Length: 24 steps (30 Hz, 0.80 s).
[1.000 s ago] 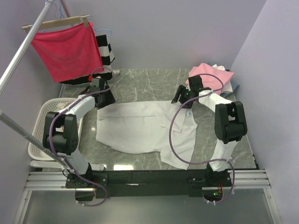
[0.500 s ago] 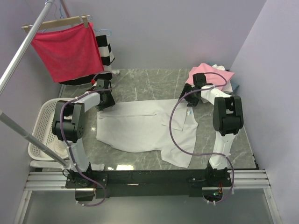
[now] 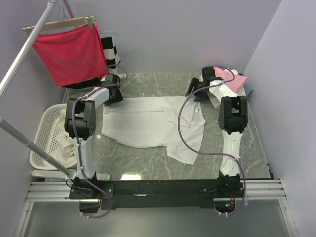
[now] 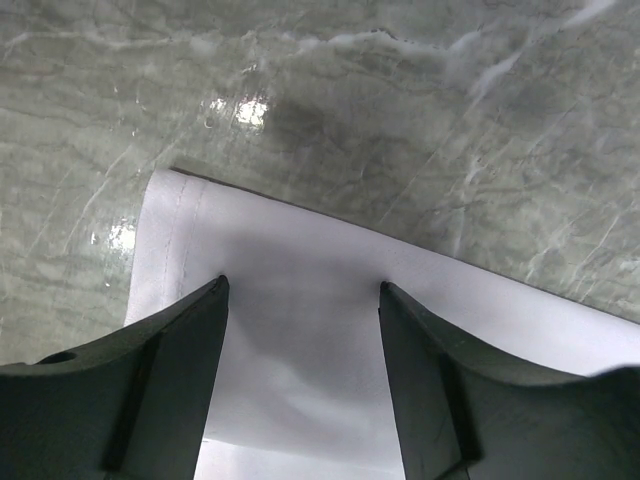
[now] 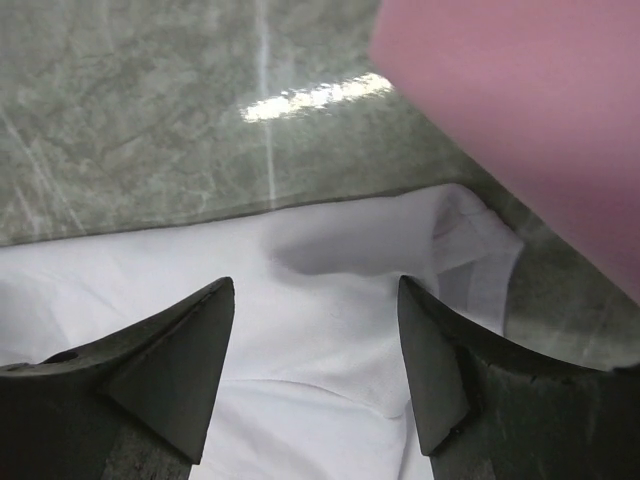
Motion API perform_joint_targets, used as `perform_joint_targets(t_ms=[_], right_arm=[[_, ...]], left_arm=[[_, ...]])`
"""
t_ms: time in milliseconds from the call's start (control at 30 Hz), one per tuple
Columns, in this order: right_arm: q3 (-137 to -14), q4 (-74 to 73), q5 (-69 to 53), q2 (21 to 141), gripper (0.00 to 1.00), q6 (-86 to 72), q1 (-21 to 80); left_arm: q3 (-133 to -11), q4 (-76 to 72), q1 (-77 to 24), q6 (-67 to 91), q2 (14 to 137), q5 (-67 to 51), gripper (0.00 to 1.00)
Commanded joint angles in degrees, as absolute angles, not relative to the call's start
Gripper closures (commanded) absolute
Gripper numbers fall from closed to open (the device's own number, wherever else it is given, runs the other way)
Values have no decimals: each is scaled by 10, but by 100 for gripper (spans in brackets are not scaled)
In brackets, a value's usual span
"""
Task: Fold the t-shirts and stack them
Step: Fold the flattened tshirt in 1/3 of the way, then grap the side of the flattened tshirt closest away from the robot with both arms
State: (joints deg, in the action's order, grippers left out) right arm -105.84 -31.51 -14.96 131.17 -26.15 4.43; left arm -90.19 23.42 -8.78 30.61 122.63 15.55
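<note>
Left end effector and right end effector both stand released, jaws spread, low over the desk, above the far edge of the white t-shirt spread across its middle, the pink t-shirt at its far right corner.

Legible text, brands, numbers, signs: none in any view. White t-shirt, centre of the overhead frame: one small neck label right of centre, possibly carrying a bluish mark, too small to read.
</note>
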Motion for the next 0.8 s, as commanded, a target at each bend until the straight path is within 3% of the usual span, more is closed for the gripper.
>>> perform_joint_targets(t_ms=[0, 133, 267, 533, 767], right_arm=[[-1026, -239, -183, 1232, 26, -236, 40], [-892, -165, -163, 1081, 22, -222, 40], [-826, -187, -156, 992, 22, -225, 40], [-629, -197, -233, 854, 22, -253, 74], [-629, -224, -208, 865, 23, -243, 212]], left_arm=[[-883, 205, -86, 295, 1186, 149, 31], [-785, 128, -91, 300, 1038, 147, 24], [-699, 126, -100, 325, 933, 162, 15], [-534, 199, -146, 411, 783, 157, 21], [-408, 226, -192, 534, 672, 154, 22]])
